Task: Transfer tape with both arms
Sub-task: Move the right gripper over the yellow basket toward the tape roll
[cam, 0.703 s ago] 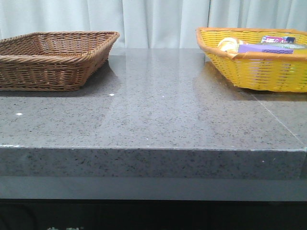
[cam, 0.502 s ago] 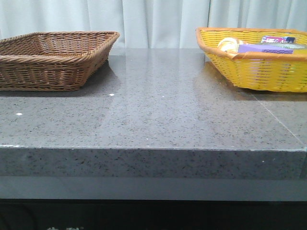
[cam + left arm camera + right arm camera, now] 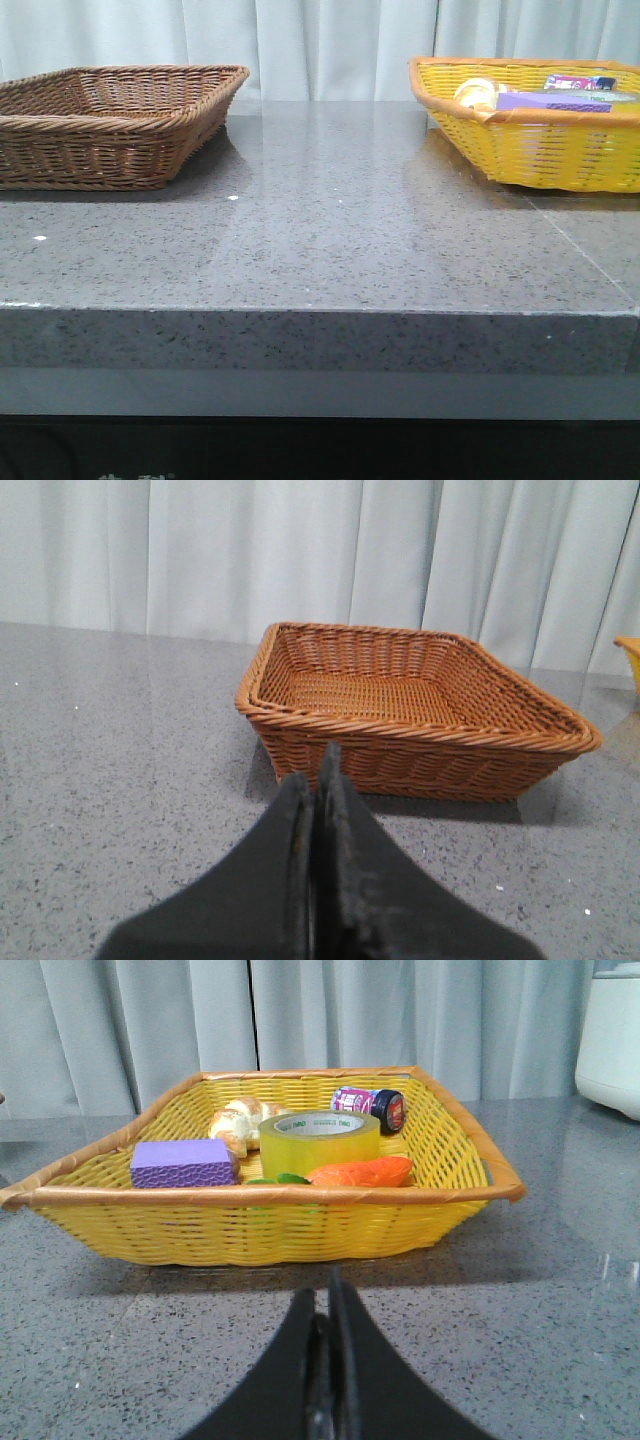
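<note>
The tape, a thick translucent yellow roll with a white printed core, lies flat in the middle of the yellow basket. My right gripper hovers low over the grey counter just in front of that basket. Its fingers are pressed together with nothing between them. My left gripper is also shut and empty, pointing at the near wall of the empty brown wicker basket. Neither arm appears in the front view.
In the yellow basket, a purple block, a bread roll, an orange item and a small jar surround the tape. The brown basket sits at the counter's far left. A white appliance stands beyond.
</note>
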Action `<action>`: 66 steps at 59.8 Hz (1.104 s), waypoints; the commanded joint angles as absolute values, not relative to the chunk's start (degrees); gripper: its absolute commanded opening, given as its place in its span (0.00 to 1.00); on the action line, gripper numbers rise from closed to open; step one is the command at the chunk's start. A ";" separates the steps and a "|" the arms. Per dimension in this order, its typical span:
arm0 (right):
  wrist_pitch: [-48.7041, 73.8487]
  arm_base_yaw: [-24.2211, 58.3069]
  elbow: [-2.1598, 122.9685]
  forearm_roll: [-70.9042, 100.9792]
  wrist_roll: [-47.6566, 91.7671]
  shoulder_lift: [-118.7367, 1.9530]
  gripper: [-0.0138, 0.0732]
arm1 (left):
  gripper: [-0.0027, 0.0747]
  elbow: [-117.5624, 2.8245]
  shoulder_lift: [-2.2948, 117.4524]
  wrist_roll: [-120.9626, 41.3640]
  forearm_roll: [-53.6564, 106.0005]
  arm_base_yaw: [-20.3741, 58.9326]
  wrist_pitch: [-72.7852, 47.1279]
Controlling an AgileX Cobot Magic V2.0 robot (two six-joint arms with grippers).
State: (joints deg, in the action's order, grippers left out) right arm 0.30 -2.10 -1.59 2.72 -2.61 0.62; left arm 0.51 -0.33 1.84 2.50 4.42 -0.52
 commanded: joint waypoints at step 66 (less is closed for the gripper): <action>29.07 -2.50 45.28 -2.39 -1.90 -29.45 0.08 | 0.01 -49.59 29.73 2.43 2.96 4.28 -29.67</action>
